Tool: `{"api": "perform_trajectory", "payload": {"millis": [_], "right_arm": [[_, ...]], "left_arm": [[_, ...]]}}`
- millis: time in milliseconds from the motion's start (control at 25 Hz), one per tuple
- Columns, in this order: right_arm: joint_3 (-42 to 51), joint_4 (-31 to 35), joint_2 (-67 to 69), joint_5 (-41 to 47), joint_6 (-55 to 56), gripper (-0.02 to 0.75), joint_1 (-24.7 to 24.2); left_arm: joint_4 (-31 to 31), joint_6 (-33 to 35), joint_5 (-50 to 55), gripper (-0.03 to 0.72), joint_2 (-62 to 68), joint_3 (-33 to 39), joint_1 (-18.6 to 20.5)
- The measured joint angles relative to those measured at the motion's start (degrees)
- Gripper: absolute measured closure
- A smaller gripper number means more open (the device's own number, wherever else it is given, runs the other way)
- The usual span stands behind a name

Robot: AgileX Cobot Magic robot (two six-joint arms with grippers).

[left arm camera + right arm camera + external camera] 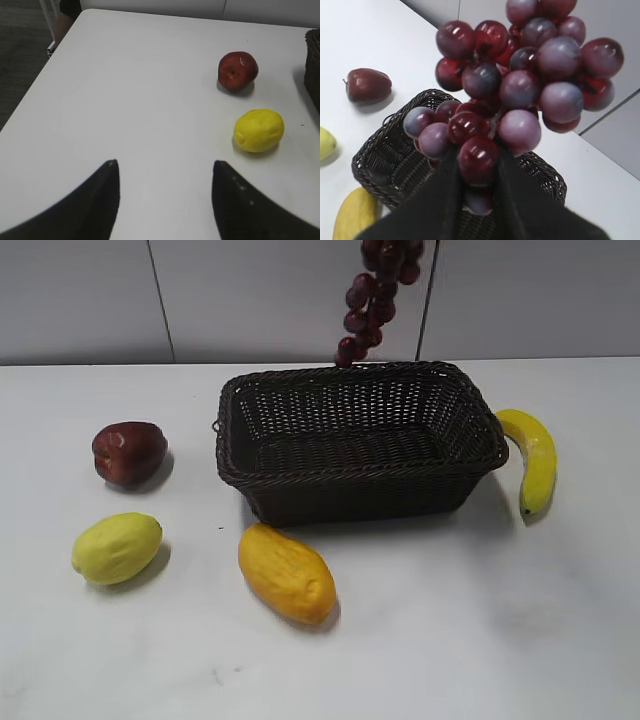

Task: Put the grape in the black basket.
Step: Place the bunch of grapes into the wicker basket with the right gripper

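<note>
The exterior view looks down at a slant across the white table point(480, 640) toward the back wall. The left wrist view sits low over the table's left part; the right wrist view looks down from higher, close behind hanging fruit. All three views share the black basket point(360, 440) and the apple point(128, 452).

Left pincer point(165, 172) spread wide; right pincer point(477, 165) clamped

Grape point(520, 90): one glossy bunch of dark red and purple berries, hung in the air from my right pincer point(476, 172), which was clamped on its top. It dangled above the basket's far rim. Basket point(300, 475): dark woven wicker, rectangular, flared sides, upright, empty inside.
</note>
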Motion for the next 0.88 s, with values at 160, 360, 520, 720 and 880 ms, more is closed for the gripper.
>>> {"api": "perform_trajectory", "payload": {"millis": [160, 360, 520, 720, 880], "right_arm": [[0.0, 0.0, 7.2, -3.9, 0.0, 0.624, 0.0], [0.0, -1.2, 15.0, -4.9, 0.0, 0.624, 0.0], [0.0, -1.6, 19.1, -4.9, 0.0, 0.608, 0.0], [0.0, -1.8, 22.2, -2.9, 0.0, 0.437, 0.0], [0.0, -1.8, 22.9, 0.3, 0.1, 0.202, 0.0]], "left_arm": [[0.0, 0.0, 0.0, 0.136, 0.0, 0.0, 0.0], [0.0, 0.0, 0.0, 0.136, 0.0, 0.0, 0.0], [0.0, 0.0, 0.0, 0.136, 0.0, 0.0, 0.0], [0.0, 0.0, 0.0, 0.136, 0.0, 0.0, 0.0], [0.0, 0.0, 0.0, 0.136, 0.0, 0.0, 0.0]]}}
